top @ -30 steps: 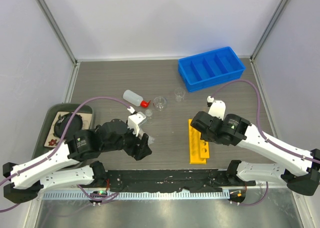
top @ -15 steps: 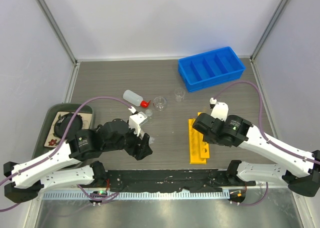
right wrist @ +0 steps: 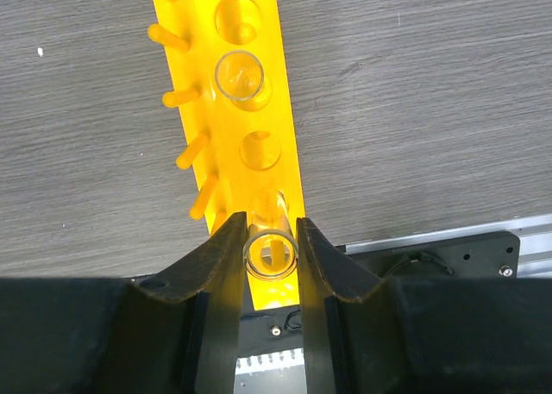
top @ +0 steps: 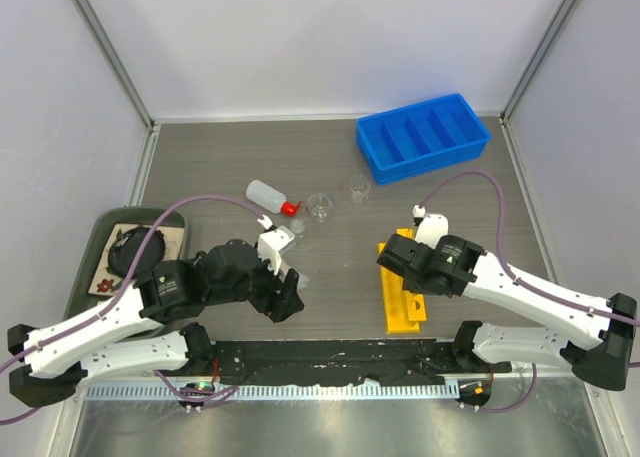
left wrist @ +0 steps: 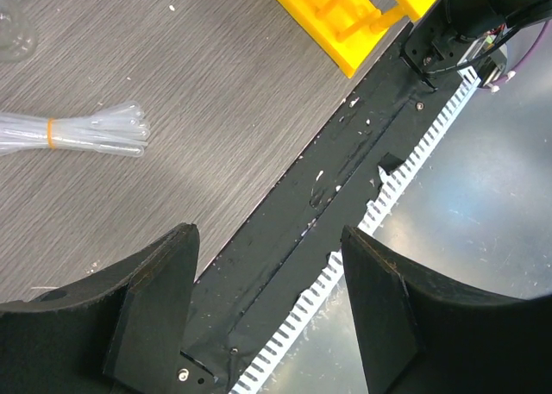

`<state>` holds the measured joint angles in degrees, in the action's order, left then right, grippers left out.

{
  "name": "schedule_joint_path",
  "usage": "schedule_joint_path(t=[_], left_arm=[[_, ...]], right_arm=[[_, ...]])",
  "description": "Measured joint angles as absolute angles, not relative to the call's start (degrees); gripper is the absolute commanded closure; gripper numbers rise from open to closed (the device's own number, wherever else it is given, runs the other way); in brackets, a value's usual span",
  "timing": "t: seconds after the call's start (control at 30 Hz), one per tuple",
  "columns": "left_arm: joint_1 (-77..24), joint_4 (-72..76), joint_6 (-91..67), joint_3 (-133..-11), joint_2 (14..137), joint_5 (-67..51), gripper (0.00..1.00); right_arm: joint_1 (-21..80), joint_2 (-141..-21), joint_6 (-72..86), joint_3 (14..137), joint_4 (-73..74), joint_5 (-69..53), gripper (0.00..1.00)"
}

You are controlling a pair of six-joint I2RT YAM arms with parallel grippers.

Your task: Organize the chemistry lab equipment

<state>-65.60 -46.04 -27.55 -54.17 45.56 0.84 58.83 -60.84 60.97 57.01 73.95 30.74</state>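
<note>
Right wrist: racking a tube (right wrist: 270,239) in the rack (right wrist: 272,109).
Pinches the clear tube in the right gripper (right wrist: 269,254), narrowed onto it, right over the nearest hole; finds a second tube (right wrist: 239,73) seated two holes on. Calls next, probably, for a straight drop until seated, then letting go. Leaves the left gripper (left wrist: 267,265) wide and empty, near the banded pipettes (left wrist: 82,131) on the table (left wrist: 216,92). Shows bottle (top: 266,194), beakers (top: 320,206) and bin (top: 423,135) close together in the top view. Cannot tell whether the tube's foot has entered the hole: hidden beneath the gripper. Cuts off the rack's far end.
</note>
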Motion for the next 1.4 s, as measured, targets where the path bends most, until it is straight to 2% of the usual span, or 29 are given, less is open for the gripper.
schedule_joint_path(t=[0.57,0.77,1.13,1.4], left_arm=[[-65.60,-46.15,-26.65,-52.99,43.46,0.89,0.29],[-65.60,-46.15,-26.55,-52.88,43.33,0.86,0.29],[-65.60,-46.17,-26.52,-52.64,43.33,0.89,0.29],[-65.60,-46.17,-26.50,-52.62,43.35,0.89,0.28]], right_arm=[[58.83,-64.88,64.64,51.20,67.79,30.74,0.79],[58.83,-64.86,65.10,50.65,66.96,30.76,0.74],[58.83,-65.14,65.10,50.54,65.08,30.79,0.55],[58.83,-65.87,65.06,50.61,64.75,30.74,0.46]])
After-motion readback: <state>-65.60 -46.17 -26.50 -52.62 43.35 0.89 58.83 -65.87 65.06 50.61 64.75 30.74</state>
